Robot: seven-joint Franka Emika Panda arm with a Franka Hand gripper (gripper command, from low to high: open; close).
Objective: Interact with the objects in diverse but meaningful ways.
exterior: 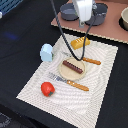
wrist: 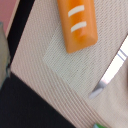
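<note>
Best lowered straight onto the bread block (exterior: 80, 42), lying at the far edge of the woven mat (exterior: 35, 85), jaws across its narrow width, clear of the knife (wrist: 107, 75) nearby. Gripper (exterior: 86, 15) above it; spread open. Dark cloth around, brown board with grey pots (exterior: 97, 12) beyond.

Wrist view: bread block (wrist: 77, 25) cut off at edge, knife blade (wrist: 110, 75) blurred; gripper finger at left edge.
</note>
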